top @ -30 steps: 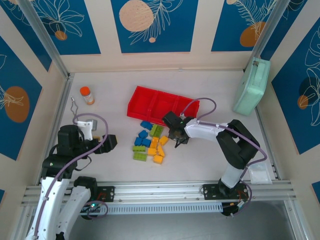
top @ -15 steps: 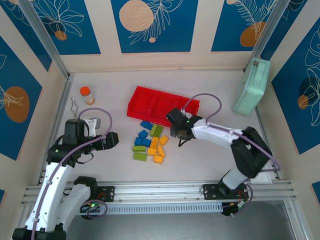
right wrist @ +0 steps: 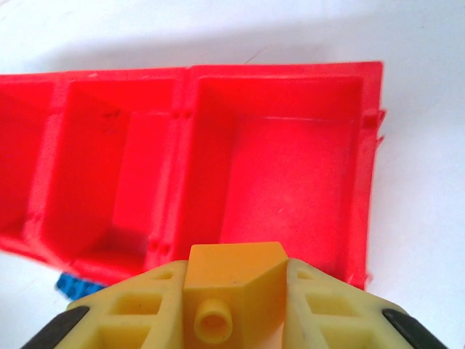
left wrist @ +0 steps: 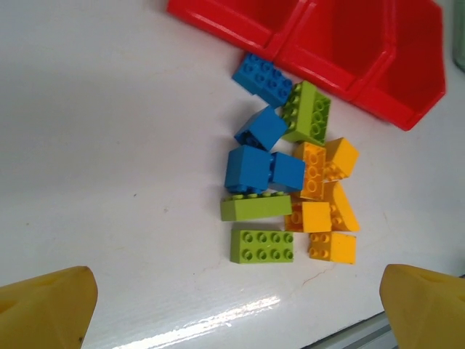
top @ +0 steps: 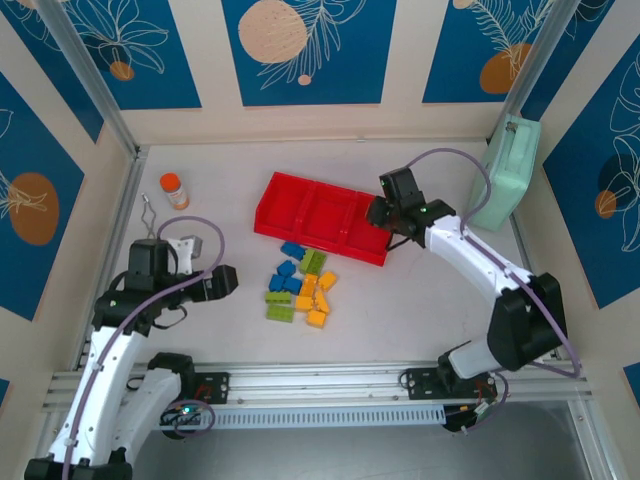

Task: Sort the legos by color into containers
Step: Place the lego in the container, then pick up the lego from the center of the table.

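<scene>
My right gripper (top: 385, 216) hangs over the right end of the red three-compartment tray (top: 318, 217), shut on a yellow-orange brick (right wrist: 234, 288) that sits between its yellow fingers (right wrist: 131, 313). All three compartments of the tray (right wrist: 182, 109) look bare. The remaining legos lie in a pile (top: 299, 287) in front of the tray: blue bricks (left wrist: 247, 169), lime green bricks (left wrist: 262, 246) and yellow-orange bricks (left wrist: 322, 190). My left gripper (top: 222, 281) hovers left of the pile, open, with its fingertips (left wrist: 45, 304) spread wide and nothing between them.
An orange-capped small bottle (top: 174, 190) stands at the back left beside a small metal clip (top: 148, 210). A mint-green flat case (top: 503, 172) leans against the right wall. The tray's right end lies well clear of that case.
My right gripper has lifted a yellow-orange brick from the pile and carried it back and right to above the tray's right compartment. The left arm shifted slightly early on, then held still.
</scene>
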Robot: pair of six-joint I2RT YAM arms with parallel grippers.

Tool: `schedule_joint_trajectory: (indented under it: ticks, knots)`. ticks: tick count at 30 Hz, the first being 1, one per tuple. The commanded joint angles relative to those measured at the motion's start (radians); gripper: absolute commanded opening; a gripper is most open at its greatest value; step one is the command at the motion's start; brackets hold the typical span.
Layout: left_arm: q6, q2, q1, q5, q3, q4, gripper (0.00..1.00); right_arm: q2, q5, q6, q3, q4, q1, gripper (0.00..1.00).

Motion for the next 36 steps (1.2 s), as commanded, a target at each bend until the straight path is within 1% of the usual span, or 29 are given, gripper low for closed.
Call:
schedule_joint_trajectory:
  ticks: [1,4,6,8,9,11,14,16,17,21,24,26,28,29,30,33,34,36]
  knots:
    - [0.03,-0.051,-0.015,0.066,0.012,0.021,0.99,0.087,-0.131,-0.083,0.043,0.035,-0.043,0.31]
    - [0.04,-0.07,-0.019,0.11,0.007,0.034,0.99,0.158,-0.172,-0.095,0.083,0.03,-0.057,0.31]
    - [0.047,-0.078,-0.02,0.14,0.002,0.047,0.99,0.192,-0.166,-0.096,0.105,0.014,-0.057,0.33]
    - [0.054,-0.097,-0.024,0.172,-0.007,0.077,0.99,0.212,-0.166,-0.089,0.113,0.006,-0.057,0.37]
    - [0.054,-0.111,-0.026,0.174,-0.005,0.085,0.99,0.215,-0.167,-0.084,0.112,0.007,-0.059,0.42]
    - [0.036,-0.165,-0.026,0.125,0.007,0.086,0.99,0.206,-0.171,-0.075,0.108,0.006,-0.055,0.57]
    - [0.02,-0.219,-0.026,0.082,-0.004,0.097,0.99,0.169,-0.161,-0.066,0.106,-0.019,-0.039,0.77]
    - [0.018,-0.208,-0.025,0.081,-0.005,0.1,0.99,0.133,-0.146,-0.052,0.105,-0.055,-0.024,0.86]
    - [0.02,-0.198,-0.027,0.092,-0.007,0.109,0.99,0.108,-0.141,-0.043,0.1,-0.07,-0.013,0.88]
    - [0.039,-0.135,-0.027,0.117,0.0,0.131,0.99,0.019,-0.143,0.043,0.078,-0.148,0.028,0.88]
    - [0.034,-0.095,-0.026,0.073,-0.024,0.171,0.99,-0.026,-0.117,0.158,0.038,-0.184,0.101,0.86]
    - [0.051,-0.075,-0.026,0.043,-0.039,0.166,1.0,-0.035,-0.085,0.272,0.007,-0.194,0.173,0.85]
    - [0.05,-0.057,-0.025,0.047,-0.039,0.151,1.0,-0.031,-0.069,0.387,-0.032,-0.178,0.238,0.85]
    - [0.05,-0.053,-0.025,0.073,-0.042,0.155,0.99,-0.026,-0.068,0.444,-0.054,-0.16,0.269,0.84]
    - [0.054,-0.051,-0.026,0.095,-0.044,0.157,1.0,-0.018,-0.062,0.486,-0.072,-0.141,0.294,0.83]
    - [0.055,-0.058,-0.026,0.114,-0.051,0.164,0.99,0.027,-0.015,0.601,-0.089,-0.138,0.352,0.83]
    - [0.055,-0.061,-0.026,0.115,-0.054,0.168,0.99,0.046,0.0,0.63,-0.089,-0.142,0.364,0.83]
    - [0.049,-0.072,-0.026,0.078,-0.059,0.166,0.99,0.079,0.014,0.673,-0.088,-0.136,0.379,0.82]
